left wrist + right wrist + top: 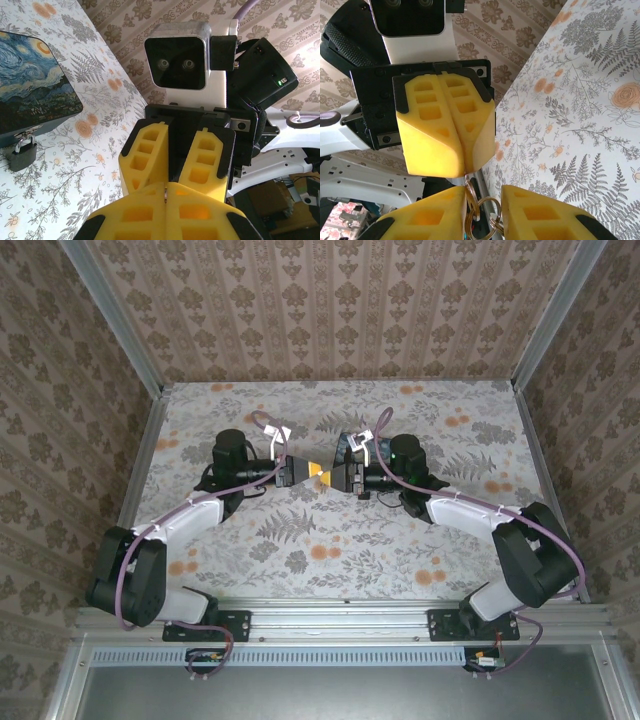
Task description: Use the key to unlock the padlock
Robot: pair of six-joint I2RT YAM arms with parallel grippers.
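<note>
While the left tool has its yellow pads pressed fully together on the key, of which just a sliver shows at the pad tips, the right tool faces it tip to tip, its jaws standing a narrow gap apart. Between those jaws, just past the left tool's tips, hang the key rings, close beside both pads. Well apart from the left tool, off to its side and lower, the black padlock hangs from the front edge of a box with a swirling night-sky lid, which rests on the fern-printed tabletop
</note>
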